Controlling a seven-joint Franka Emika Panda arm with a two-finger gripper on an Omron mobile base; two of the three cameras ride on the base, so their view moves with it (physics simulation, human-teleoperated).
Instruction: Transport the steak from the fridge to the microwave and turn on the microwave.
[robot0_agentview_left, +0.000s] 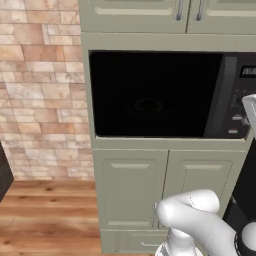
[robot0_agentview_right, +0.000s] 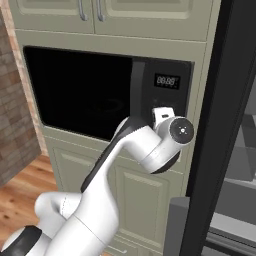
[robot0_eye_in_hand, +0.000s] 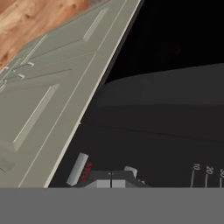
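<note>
I see the fridge frame standing tall at 3 o'clock in the right base view. The microwave runs wide, door shut, facing me, its control panel at its 3 o'clock end. My end effector, fingers together, sits at the panel beside a grey button.

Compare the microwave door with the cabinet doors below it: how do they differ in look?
The microwave door is one wide pane of glossy black glass; the lower cabinet doors are a pair, pale grey-green, matte, with recessed panels. The microwave door is wider than tall; each cabinet door is taller than wide. All appear closed, in the same cabinet front.
</note>
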